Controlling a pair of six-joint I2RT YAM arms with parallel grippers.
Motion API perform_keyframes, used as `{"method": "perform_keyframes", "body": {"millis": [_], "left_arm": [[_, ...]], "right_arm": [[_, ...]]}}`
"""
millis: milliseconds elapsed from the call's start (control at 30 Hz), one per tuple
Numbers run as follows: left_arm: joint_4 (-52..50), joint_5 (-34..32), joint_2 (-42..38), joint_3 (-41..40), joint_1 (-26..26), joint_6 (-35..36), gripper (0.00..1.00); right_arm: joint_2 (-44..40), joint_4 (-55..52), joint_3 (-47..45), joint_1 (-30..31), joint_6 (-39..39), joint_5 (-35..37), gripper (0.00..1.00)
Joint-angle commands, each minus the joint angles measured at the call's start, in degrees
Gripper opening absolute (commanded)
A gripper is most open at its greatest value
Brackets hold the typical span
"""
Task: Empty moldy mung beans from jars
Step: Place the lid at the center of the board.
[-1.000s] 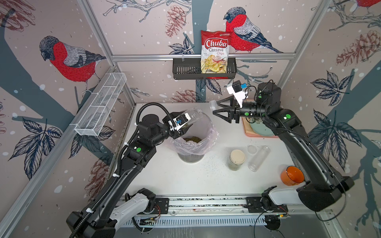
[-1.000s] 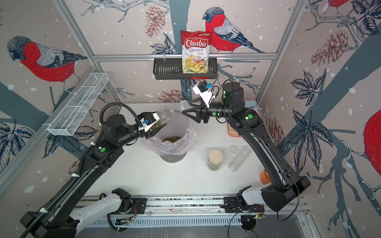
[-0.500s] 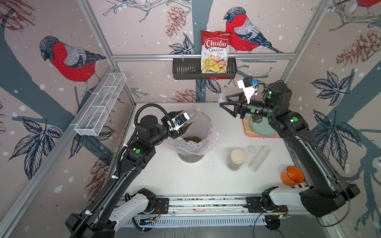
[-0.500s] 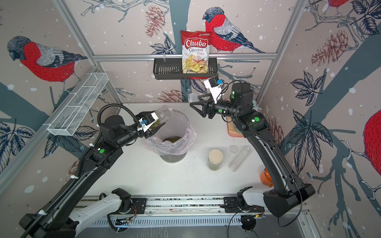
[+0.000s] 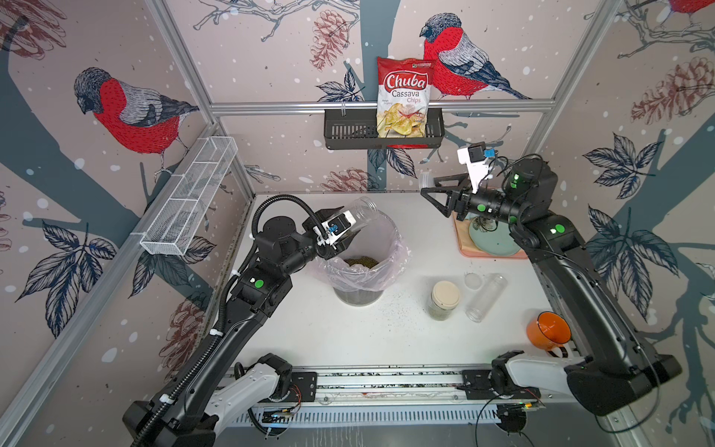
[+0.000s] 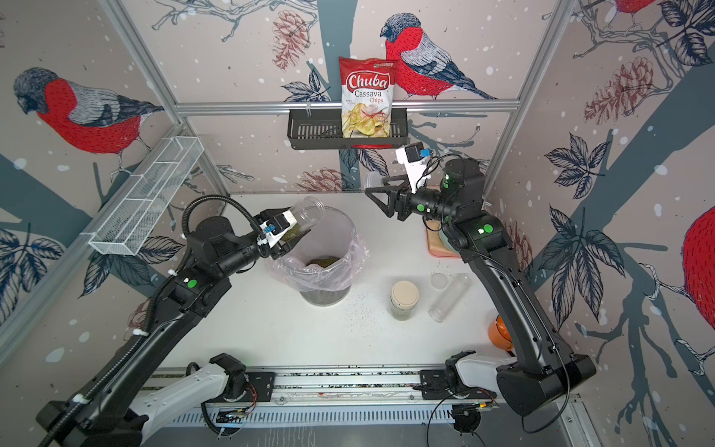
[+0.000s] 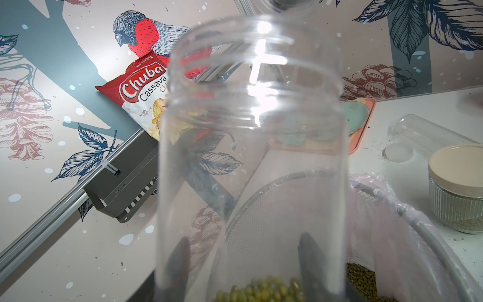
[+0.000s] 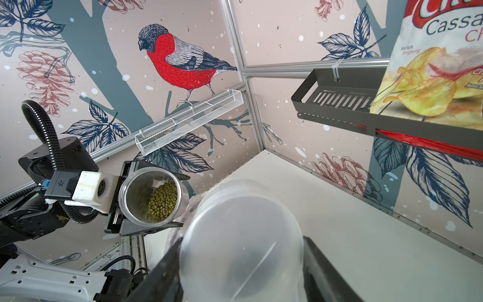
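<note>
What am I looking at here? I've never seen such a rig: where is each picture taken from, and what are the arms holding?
These are two robot arms mounted at the front of a white table, each ending in a two-fingered hand. Two pictures look down on the whole scene from above; the other two come from a camera on each wrist. The left hand grips an open jar, tilted over the rim of a bin with a pink liner; mung beans lie in the jar and in the bin. The right hand holds a clear lid up in the air. On the table stand a cream-lidded jar and an orange mug; an empty tube lies on its side beside a small loose lid. A tray with a plate sits by the right arm.
</note>
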Motion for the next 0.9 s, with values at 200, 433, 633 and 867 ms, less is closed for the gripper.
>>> {"method": "perform_keyframes", "body": {"millis": [200,433,633,867], "left_arm": [[3.5,0.5,0.6,0.3,-0.1,-0.3,0.0],[3.9,0.6,0.3,0.1,-0.1,-0.6,0.0],[3.6,0.4,0.3,0.1,-0.2,0.0,0.0],[3.7,0.1,0.1,0.0,-0.4,-0.1,0.0]], "right_arm": [[-0.6,4.0,-0.7,-3.1,3.4,6.7,0.51],[-2.1,4.1,-2.5,-5.8,5.5,8.0,0.5],[-0.1,0.6,-1.2,-7.8,7.6,11.0,0.5],[0.8,-2.3,-1.5,-8.7,8.0,13.8,0.5]]}}
